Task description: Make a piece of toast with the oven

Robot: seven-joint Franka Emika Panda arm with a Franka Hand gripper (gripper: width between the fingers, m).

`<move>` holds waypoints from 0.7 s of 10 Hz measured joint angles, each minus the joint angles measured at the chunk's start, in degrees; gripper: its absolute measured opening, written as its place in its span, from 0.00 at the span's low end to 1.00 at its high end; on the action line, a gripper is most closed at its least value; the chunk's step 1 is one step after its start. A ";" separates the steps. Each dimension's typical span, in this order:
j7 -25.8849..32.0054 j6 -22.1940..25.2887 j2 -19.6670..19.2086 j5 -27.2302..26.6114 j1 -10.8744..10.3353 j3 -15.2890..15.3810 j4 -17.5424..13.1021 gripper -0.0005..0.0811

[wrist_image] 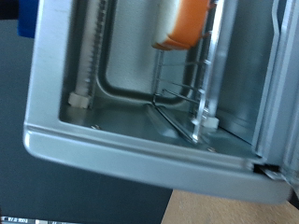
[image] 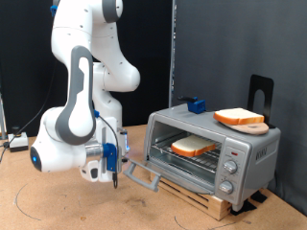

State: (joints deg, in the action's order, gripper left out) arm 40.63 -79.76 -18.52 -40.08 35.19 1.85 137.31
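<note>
The silver oven stands on a wooden pallet at the exterior view's right, its glass door swung down and open. One piece of toast lies on the wire rack inside. A second slice lies on a round wooden board on the oven's top. My gripper hangs low just to the left of the open door's handle, with nothing visible between its fingers. The wrist view looks into the oven's cavity and shows the orange crust of the toast. The fingers do not show there.
A small blue block sits on the oven's top at the back. A black stand rises behind the oven. Two knobs line the oven's front right. The brown table spreads below the arm.
</note>
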 joint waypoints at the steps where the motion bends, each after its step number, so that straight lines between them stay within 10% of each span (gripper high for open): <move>1: -0.19 0.00 1.60 -0.82 -0.21 0.64 1.32 1.00; 7: -0.57 -1.59 10.82 -5.92 -2.97 5.47 10.17 1.00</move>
State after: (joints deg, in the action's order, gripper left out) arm 40.06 -81.35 -7.70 -46.00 32.23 7.32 147.48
